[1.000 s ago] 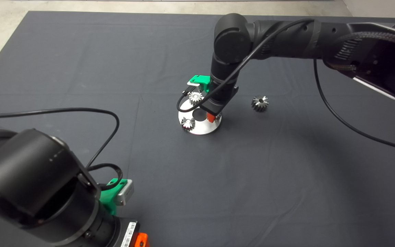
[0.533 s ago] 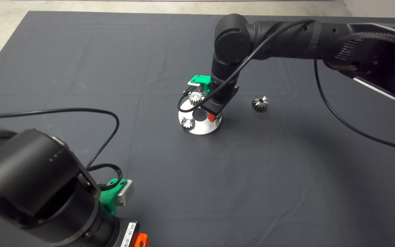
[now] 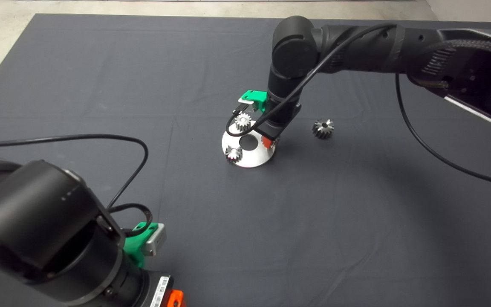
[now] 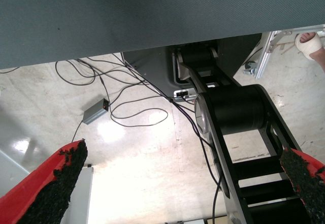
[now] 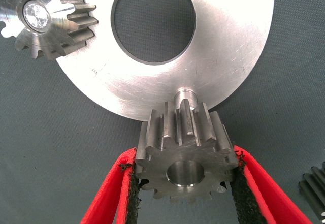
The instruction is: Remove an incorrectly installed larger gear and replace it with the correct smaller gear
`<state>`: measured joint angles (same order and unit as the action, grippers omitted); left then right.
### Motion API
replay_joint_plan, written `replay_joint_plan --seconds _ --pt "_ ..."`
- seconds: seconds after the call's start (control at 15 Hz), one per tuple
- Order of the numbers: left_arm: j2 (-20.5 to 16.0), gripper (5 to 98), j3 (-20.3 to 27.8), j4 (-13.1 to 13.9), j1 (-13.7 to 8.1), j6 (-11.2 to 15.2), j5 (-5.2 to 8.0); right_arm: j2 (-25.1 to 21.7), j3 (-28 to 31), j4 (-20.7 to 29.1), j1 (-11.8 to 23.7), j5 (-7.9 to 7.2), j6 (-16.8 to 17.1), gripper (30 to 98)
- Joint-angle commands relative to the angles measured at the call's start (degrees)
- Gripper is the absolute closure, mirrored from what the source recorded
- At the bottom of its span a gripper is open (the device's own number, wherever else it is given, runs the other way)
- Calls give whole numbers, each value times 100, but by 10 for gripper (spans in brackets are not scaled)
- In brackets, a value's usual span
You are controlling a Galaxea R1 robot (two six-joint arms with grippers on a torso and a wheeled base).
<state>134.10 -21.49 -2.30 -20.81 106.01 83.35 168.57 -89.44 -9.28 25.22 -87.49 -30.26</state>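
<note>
Two red fingers of the right tool (image 5: 185, 183) clamped the smaller gear (image 5: 185, 155) by its toothed flanks, just off the plate's peg (image 5: 184, 93); rigid steel, likely weighty and slippery.

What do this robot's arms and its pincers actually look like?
Both arms are thick black tubes with rounded joints, each trailing a thin black cable. The right gripper has two red fingers lined with rough black pads, beneath a green mount with a small grey block. The left gripper is alike; a white barcode label sits on it.
</note>
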Motion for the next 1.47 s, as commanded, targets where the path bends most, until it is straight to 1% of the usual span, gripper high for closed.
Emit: replay_joint_plan --seconds 0.0,0.8,1.4 --pt "-10 54 77 125 -55 25 -11 -30 16 -206 132 -734 68 890" --pt "-10 54 77 125 -55 25 -11 -10 7 -443 36 -734 73 890" --pt "-1 54 77 125 -55 25 -11 -5 -45 -496 9 -734 73 890"
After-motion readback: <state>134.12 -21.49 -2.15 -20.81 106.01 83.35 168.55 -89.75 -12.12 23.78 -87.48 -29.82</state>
